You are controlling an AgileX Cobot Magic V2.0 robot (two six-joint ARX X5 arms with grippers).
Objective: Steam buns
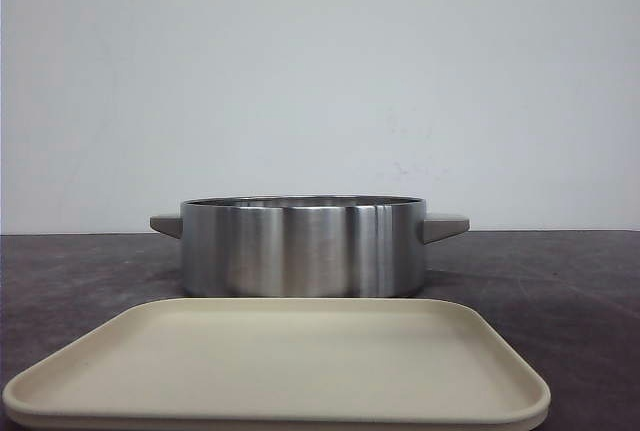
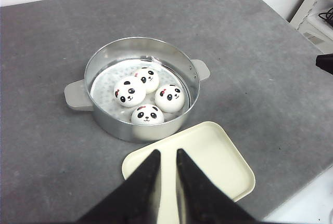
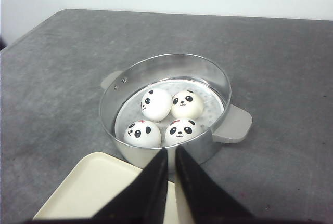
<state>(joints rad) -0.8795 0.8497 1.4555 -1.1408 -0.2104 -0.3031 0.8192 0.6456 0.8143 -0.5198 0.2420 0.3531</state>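
Note:
Several white panda-faced buns (image 2: 169, 97) (image 3: 156, 103) lie together inside a round steel steamer pot (image 1: 300, 246) (image 2: 136, 130) (image 3: 166, 58) with grey side handles. In the front view the pot's wall hides the buns, and neither gripper shows there. My left gripper (image 2: 167, 152) hangs above the cream tray (image 2: 218, 151), short of the pot, its fingers close together with nothing between them. My right gripper (image 3: 171, 150) hovers at the pot's near wall, over the tray's edge (image 3: 88, 182), likewise shut and empty.
The cream tray (image 1: 280, 361) lies bare just in front of the pot on a dark grey table (image 1: 560, 281). A white shelf unit (image 2: 317, 5) stands beyond the table's corner. A dark part (image 2: 325, 63) pokes into the left wrist view's edge.

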